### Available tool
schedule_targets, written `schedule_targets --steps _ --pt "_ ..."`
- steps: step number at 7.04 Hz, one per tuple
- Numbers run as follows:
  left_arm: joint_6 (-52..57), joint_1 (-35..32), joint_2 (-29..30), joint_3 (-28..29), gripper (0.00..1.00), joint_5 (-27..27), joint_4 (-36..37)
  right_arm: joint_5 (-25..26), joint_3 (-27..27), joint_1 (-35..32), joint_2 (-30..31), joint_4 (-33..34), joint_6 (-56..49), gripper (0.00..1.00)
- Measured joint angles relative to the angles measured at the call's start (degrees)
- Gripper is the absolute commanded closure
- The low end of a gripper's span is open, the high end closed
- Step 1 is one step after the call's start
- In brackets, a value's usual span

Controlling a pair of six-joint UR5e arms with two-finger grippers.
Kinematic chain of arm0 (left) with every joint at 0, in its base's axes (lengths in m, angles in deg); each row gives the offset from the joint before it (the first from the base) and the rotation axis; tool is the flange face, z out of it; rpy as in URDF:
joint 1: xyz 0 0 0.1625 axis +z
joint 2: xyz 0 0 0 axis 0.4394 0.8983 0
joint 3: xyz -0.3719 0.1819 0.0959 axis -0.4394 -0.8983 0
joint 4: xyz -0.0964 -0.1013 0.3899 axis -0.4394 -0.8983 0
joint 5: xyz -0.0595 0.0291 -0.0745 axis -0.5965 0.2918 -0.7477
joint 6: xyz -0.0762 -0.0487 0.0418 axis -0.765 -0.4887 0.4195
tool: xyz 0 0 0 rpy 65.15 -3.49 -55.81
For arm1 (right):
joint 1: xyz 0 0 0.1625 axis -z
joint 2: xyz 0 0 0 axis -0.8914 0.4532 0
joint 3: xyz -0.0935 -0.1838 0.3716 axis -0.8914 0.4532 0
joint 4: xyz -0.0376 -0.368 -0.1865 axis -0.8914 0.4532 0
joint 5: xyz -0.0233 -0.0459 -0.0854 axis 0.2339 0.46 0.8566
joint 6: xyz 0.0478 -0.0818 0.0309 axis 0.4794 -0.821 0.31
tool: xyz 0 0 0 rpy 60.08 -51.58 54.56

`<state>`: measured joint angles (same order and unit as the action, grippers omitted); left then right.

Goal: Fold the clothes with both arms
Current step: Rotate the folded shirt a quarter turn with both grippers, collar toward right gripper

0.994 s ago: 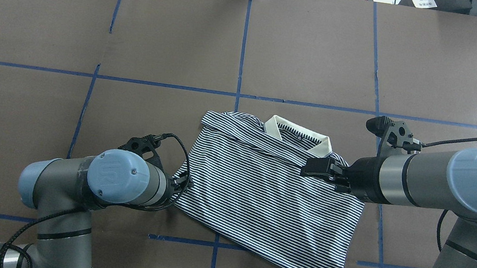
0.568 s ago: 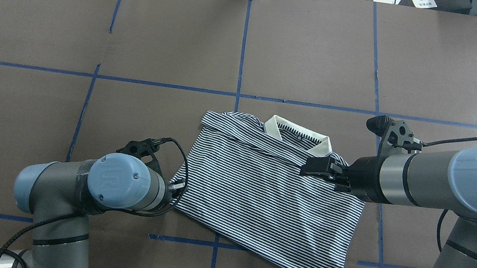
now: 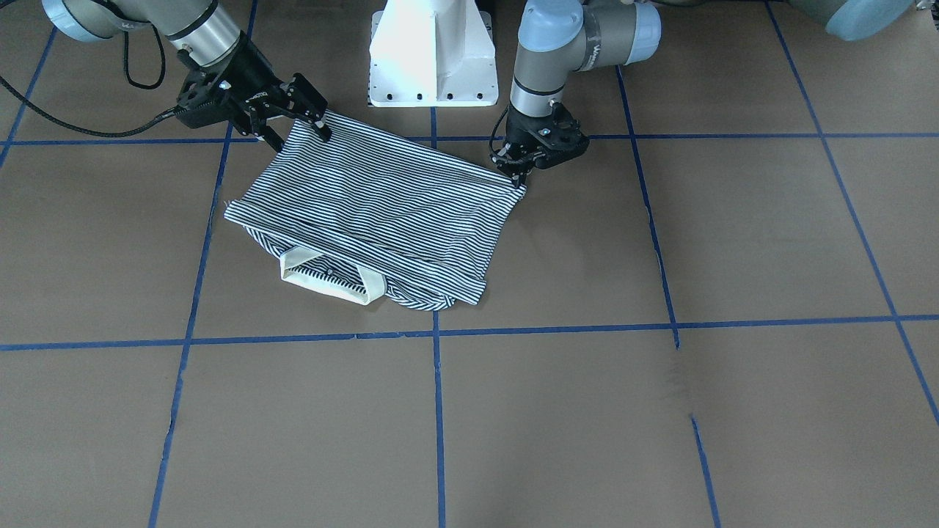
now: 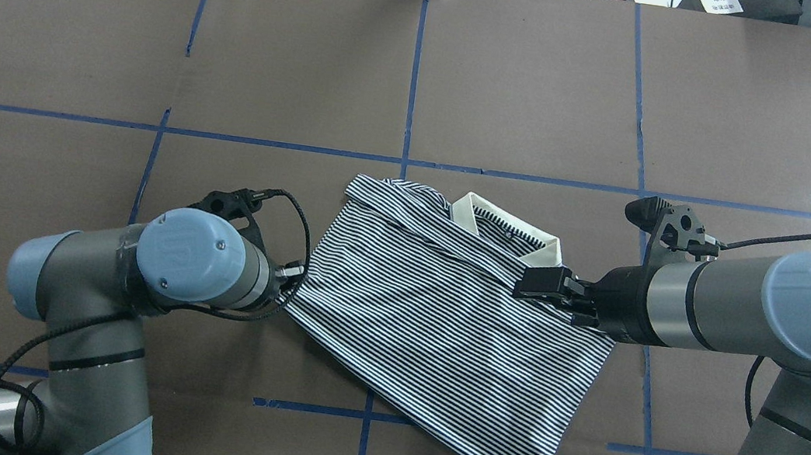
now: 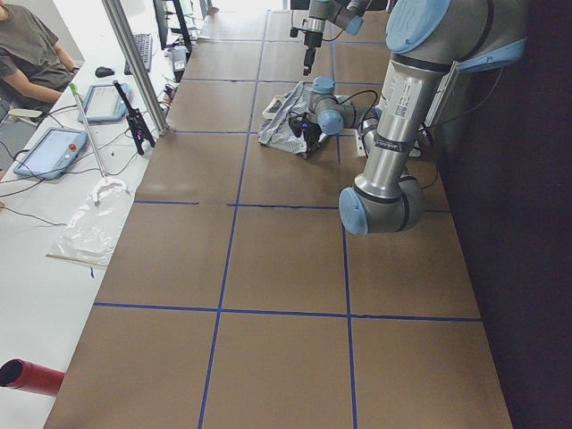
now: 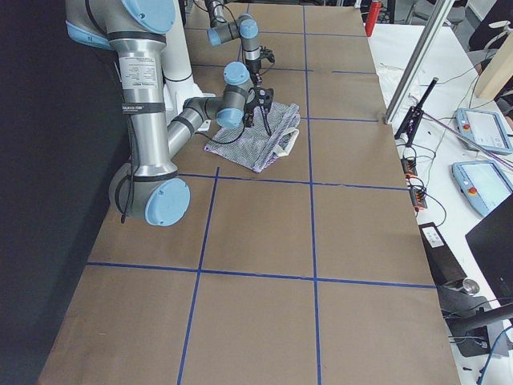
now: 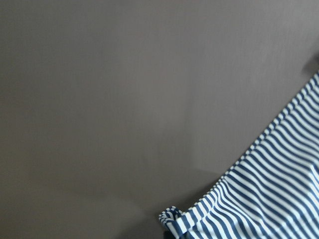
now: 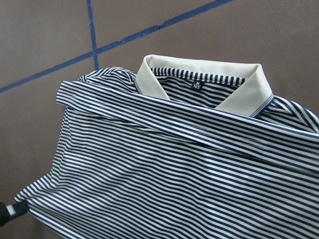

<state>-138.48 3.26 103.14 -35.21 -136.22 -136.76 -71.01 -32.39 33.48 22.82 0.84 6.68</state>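
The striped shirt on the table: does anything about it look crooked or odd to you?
Yes. The navy-and-white striped polo shirt lies askew to the blue tape lines on the brown table. A fabric band crosses just under its cream collar, and the black left gripper pinches one corner taut.

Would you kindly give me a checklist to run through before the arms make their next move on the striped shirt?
1. Left gripper shut on a shirt corner: ok.
2. Right gripper holding the other side: not ok, jaws stand spread.
3. Shirt flat: not ok, a ridge runs below the collar.
4. Shirt square to the blue tape lines: not ok, skewed.
5. Sleeves tucked under: cannot tell.
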Motion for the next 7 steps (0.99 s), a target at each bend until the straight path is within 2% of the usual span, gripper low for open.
schedule_targets --steps 2,4,5,6,7 --pt "5.1 -6.8 1.9 5.7 1.0 1.2 -0.4 0.0 0.2 0.0 0.2 0.0 0.0 0.0" --pt "11.3 -14.3 9.3 17.2 1.0 3.3 -4.2 0.1 0.6 0.0 0.2 0.0 0.0 0.0" --pt "14.2 -17.3 13.8 24.6 1.0 3.7 -8.9 0.1 0.7 -0.1 0.1 0.0 0.0 0.0" --pt "16.0 -19.1 17.6 31.6 0.85 4.1 -14.4 0.2 0.8 -0.1 0.1 0.0 0.0 0.0" --pt "16.7 -19.8 20.3 37.0 0.01 4.9 -18.9 0.3 0.8 -0.1 0.0 0.0 0.0 0.0"
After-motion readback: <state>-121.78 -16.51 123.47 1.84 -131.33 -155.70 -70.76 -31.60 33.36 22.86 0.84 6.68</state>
